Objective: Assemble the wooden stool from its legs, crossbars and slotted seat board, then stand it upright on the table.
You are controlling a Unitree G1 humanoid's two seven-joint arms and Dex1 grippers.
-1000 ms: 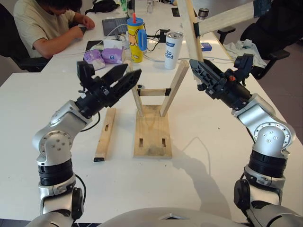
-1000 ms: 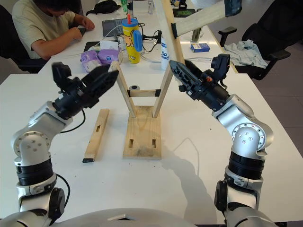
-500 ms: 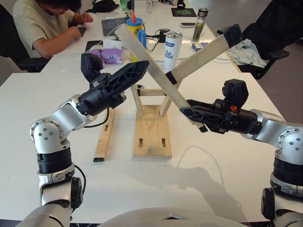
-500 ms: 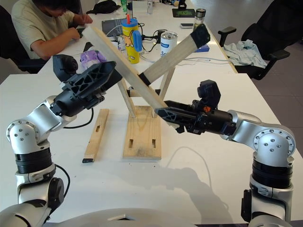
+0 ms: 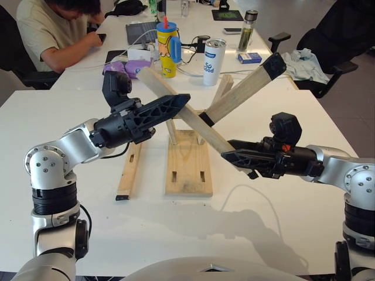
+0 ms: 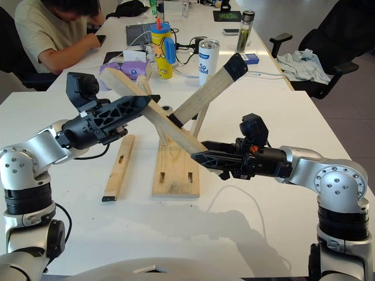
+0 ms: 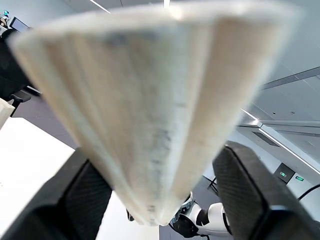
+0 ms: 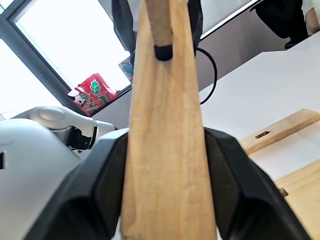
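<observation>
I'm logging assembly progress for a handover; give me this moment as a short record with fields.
held part: long leg with a black-capped piece meeting it mid-length, raised over the seat board
right tool: shut on the long leg's lower end
left tool: at the long leg's upper part, grip unclear
seat board: flat on the table, two standing legs in it, near slots empty
slotted bar: flat on the table, left of the seat board

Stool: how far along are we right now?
Done: the first leg frame stands in the seat board, which lies flat. In hand: the left gripper and right gripper hold the second leg frame above it. Left: seating that frame in the board's empty slots, fitting the loose slotted bar, standing everything upright.
</observation>
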